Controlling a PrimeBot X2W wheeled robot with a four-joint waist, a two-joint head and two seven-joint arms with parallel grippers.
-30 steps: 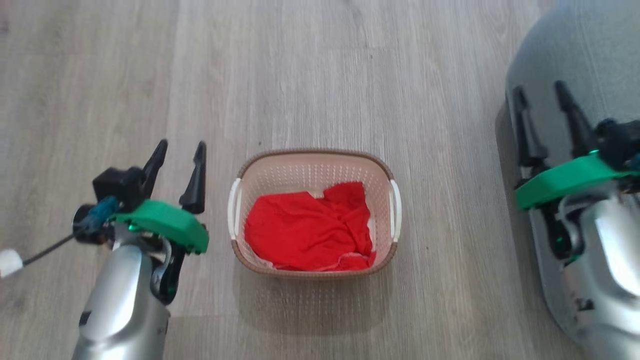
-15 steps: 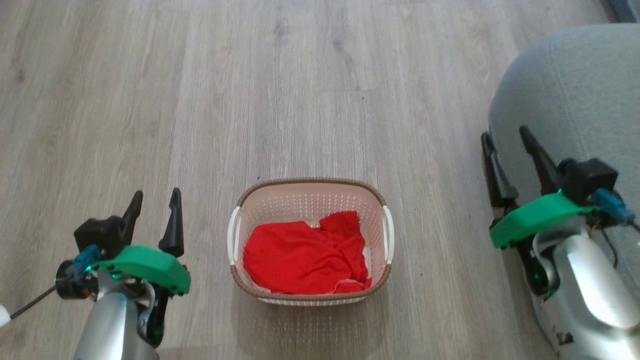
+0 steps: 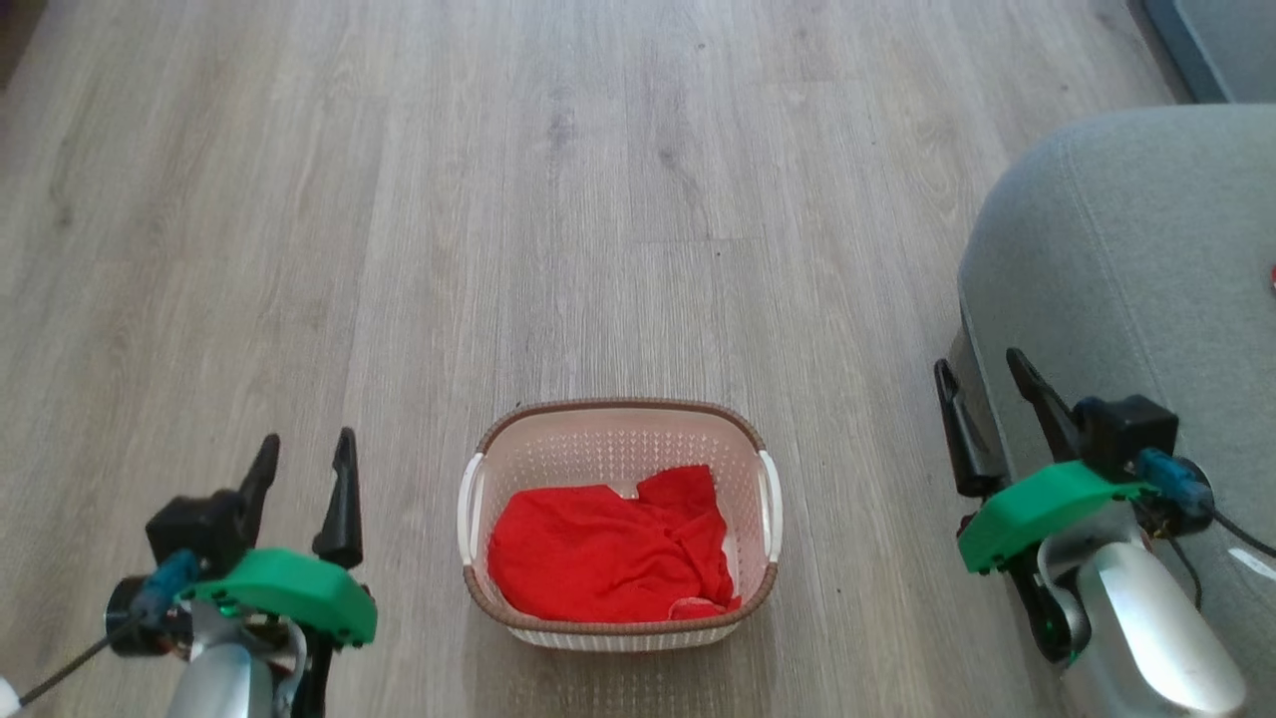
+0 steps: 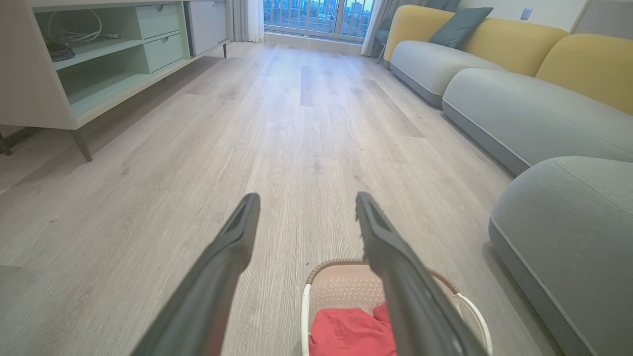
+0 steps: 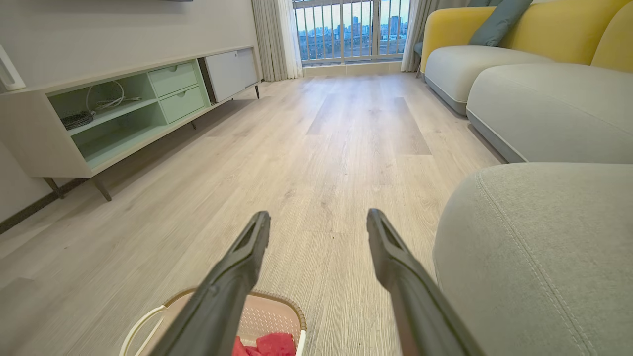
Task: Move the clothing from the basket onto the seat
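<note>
Crumpled bright red clothing [image 3: 608, 556] lies in the cream basket [image 3: 618, 431] with a brown rim on the wood floor, low in the middle of the head view. To the basket's left my left gripper [image 3: 304, 451] stands open and empty. On the other side my right gripper [image 3: 982, 369] is open too, beside the grey-green seat [image 3: 1126, 259]. The left wrist view has the basket [image 4: 341, 287] and clothing [image 4: 348, 331] low between its fingers, the seat [image 4: 568, 222] at right. In the right wrist view the basket [image 5: 269, 316] is at the bottom, the seat [image 5: 539, 247] at right.
A small red speck [image 3: 1273, 281] sits at the seat's right edge in the head view. A low cabinet with pale green shelves [image 5: 118, 113] runs along the left wall. Grey and yellow sofa sections [image 4: 519, 89] line the right side. Bare wood floor [image 3: 598, 199] stretches ahead.
The head camera has tilted up, so the basket and both grippers sit lower in the picture and more floor and seat show. Both grippers stay open and empty.
</note>
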